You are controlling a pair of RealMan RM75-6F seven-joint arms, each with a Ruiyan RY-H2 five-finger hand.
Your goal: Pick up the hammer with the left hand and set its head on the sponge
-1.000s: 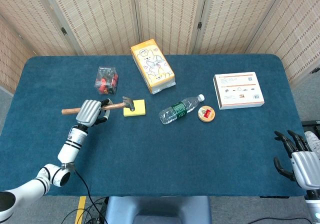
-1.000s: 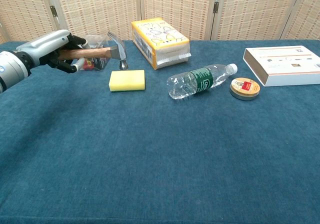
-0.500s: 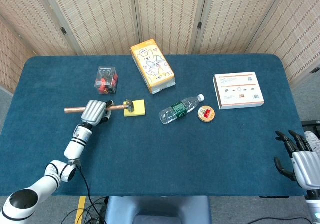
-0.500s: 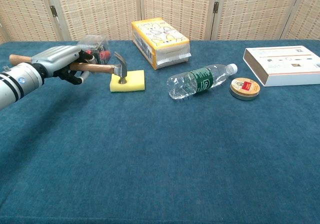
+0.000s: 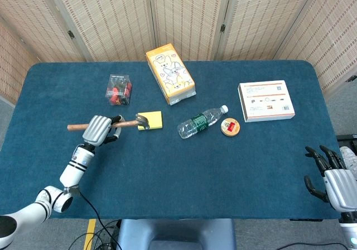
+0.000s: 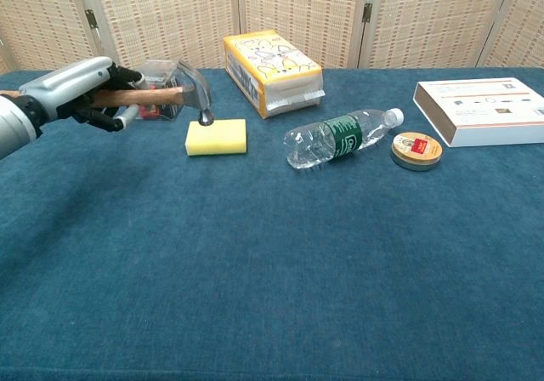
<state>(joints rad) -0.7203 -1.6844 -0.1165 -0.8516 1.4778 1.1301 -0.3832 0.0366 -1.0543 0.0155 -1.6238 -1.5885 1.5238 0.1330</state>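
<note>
My left hand [image 5: 99, 129] grips the wooden handle of the hammer [image 5: 127, 124] near its middle, and the handle lies roughly level. In the chest view the left hand [image 6: 75, 93] holds the hammer [image 6: 155, 97] off the table. Its metal head [image 6: 201, 100] points down over the left end of the yellow sponge [image 6: 217, 137], the face at or just above the sponge's top. In the head view the head [image 5: 143, 121] overlaps the sponge [image 5: 153, 119] at its left edge. My right hand [image 5: 334, 178] is held open above the table's near right edge, holding nothing.
A clear box with red contents [image 5: 118, 89] stands behind the hammer. A yellow tissue box [image 5: 170, 73], a lying water bottle [image 5: 201, 121], a round tin [image 5: 229, 127] and a white flat box [image 5: 266, 100] spread to the right on the blue table [image 5: 184, 172].
Half a second ago the hammer head was pressed low on the sponge. Now my left hand has drawn back left and lifted the hammer, so the head stands higher.
</note>
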